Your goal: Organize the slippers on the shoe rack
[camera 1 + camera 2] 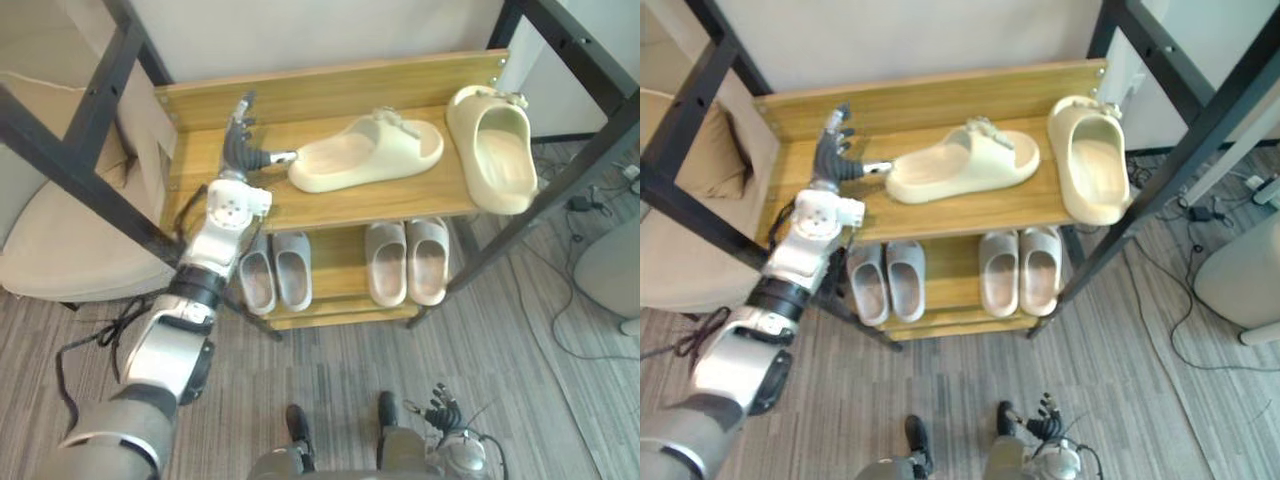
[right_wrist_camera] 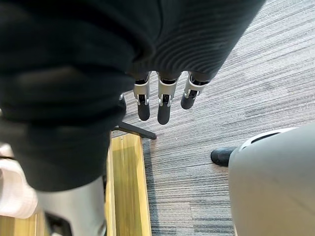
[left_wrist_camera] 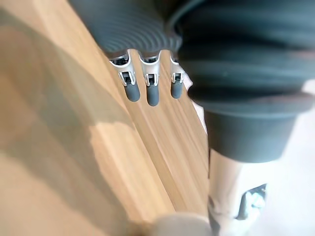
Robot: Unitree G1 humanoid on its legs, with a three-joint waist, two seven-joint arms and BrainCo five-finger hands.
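Firstly, left eye view. Wooden shoe rack point(image 1: 330, 85), two levels.
- Top shelf: one cream slipper point(image 1: 365, 152) lying flat, sole down, along the shelf.
- A second cream slipper point(image 1: 495, 150) sits at the right end, turned crosswise, its front overhanging the shelf edge.
- Lower shelf: a grey pair point(image 1: 275, 272) at left and a beige pair point(image 1: 408, 260) at right, each side by side.
- The left hand point(image 1: 240, 140) rests over the top shelf's left part, fingers spread and straight, holding nothing. Its thumb reaches toward the flat slipper's heel. Whether it touches cannot be told.
- The right hand point(image 1: 443, 410) hangs low over the carpet point(image 1: 520, 330), well apart from the rack.
- A pale cushioned seat point(image 1: 50, 240) stands left of the rack, behind black frame bars point(image 1: 70, 160).

Right eye view. Same layout: both cream slippers on the top shelf, apart from each other.

Left wrist view. Dark-tipped fingers point(image 3: 150, 86) are extended above the bare wooden shelf, gripping nothing.

Right wrist view. Straight, relaxed fingers point(image 2: 165, 103) point down at the carpet, empty. An edge of the rack's wood lies below.
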